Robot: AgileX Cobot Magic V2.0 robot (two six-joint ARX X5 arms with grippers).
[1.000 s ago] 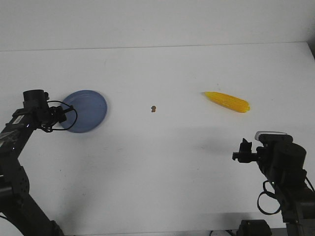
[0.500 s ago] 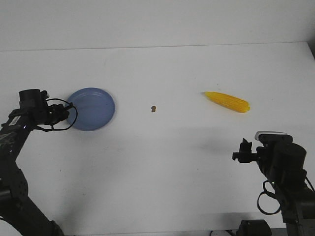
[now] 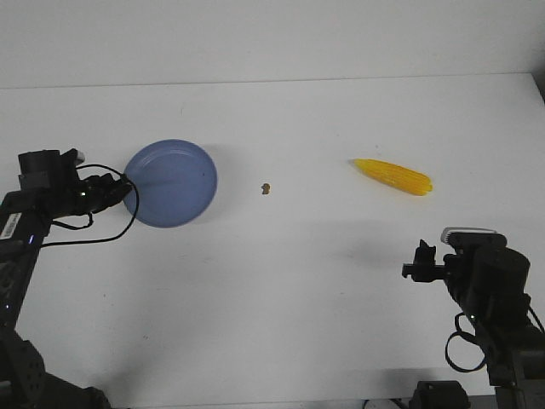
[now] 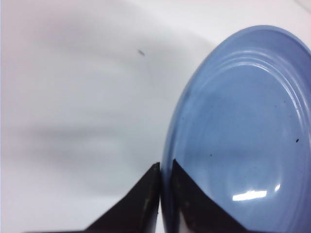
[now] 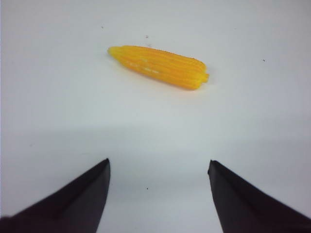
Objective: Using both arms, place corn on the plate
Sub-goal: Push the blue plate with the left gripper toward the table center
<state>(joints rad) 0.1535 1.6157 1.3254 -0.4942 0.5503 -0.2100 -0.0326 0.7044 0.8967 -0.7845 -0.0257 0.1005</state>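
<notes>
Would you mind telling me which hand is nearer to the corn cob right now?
The right hand: the corn cob lies ahead of its open fingers. The left hand is across the table, clamped on the blue plate rim.

Blue plate [image 3: 174, 181] tilted at left, yellow corn [image 3: 393, 176] lying right

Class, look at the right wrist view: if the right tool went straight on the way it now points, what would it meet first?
Probably the corn. The open right tool points across bare table toward it, and nothing else shows in that line. Depth is unclear, so it might touch the table surface first if angled downward.
</notes>
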